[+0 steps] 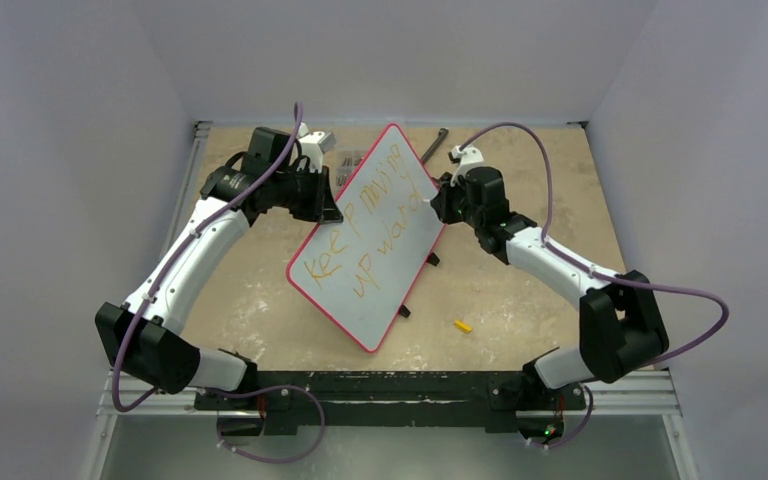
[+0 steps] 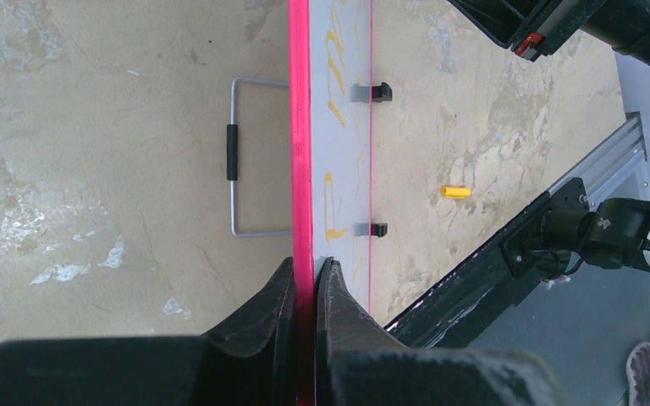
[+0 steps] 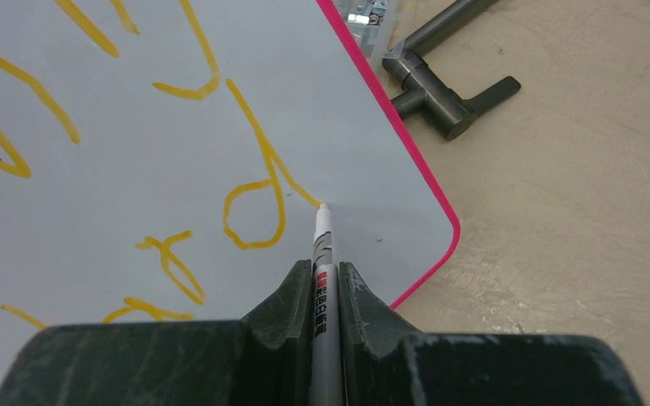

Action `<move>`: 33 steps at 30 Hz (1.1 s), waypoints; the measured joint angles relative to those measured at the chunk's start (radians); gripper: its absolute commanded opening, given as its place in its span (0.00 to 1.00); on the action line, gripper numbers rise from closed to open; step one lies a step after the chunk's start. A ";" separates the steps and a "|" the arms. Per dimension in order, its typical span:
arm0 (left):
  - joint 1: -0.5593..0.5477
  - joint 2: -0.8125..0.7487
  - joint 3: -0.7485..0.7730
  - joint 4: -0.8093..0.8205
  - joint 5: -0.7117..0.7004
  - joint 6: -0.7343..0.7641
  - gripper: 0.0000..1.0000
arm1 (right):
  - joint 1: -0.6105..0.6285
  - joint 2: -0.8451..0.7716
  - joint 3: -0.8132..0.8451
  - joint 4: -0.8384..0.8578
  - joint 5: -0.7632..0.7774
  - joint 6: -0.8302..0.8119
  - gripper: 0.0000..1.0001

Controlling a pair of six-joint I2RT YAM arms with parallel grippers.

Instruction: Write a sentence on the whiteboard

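White marker (image 3: 323,254) tip on whiteboard (image 3: 355,144), right-wrist and top views

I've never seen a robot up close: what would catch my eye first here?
The whiteboard, red-framed and in the middle of the top view, bears the sentence in orange handwriting, roughly "Keep moving upward". The right gripper is shut on a marker whose tip touches the last letter's tail, while the left gripper pinches the board's red frame.

White arm links (image 1: 195,255), black joints (image 1: 615,330), purple cables (image 1: 547,185), scuffed black fingers (image 3: 372,309).
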 measured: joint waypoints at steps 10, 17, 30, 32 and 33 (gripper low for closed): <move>-0.003 -0.003 0.000 0.003 -0.003 0.005 0.00 | 0.007 -0.049 0.005 -0.101 0.016 0.000 0.00; -0.003 -0.003 0.000 0.003 -0.007 0.005 0.00 | 0.009 -0.196 0.031 -0.191 0.034 0.004 0.00; 0.063 0.108 0.034 0.036 0.061 -0.016 0.00 | 0.009 -0.418 0.032 -0.256 0.076 0.053 0.00; 0.089 0.142 0.034 0.055 0.085 -0.035 0.00 | 0.010 -0.443 0.032 -0.257 0.076 0.063 0.00; 0.096 0.153 0.034 0.060 0.090 -0.045 0.00 | 0.009 -0.451 0.032 -0.258 0.076 0.066 0.00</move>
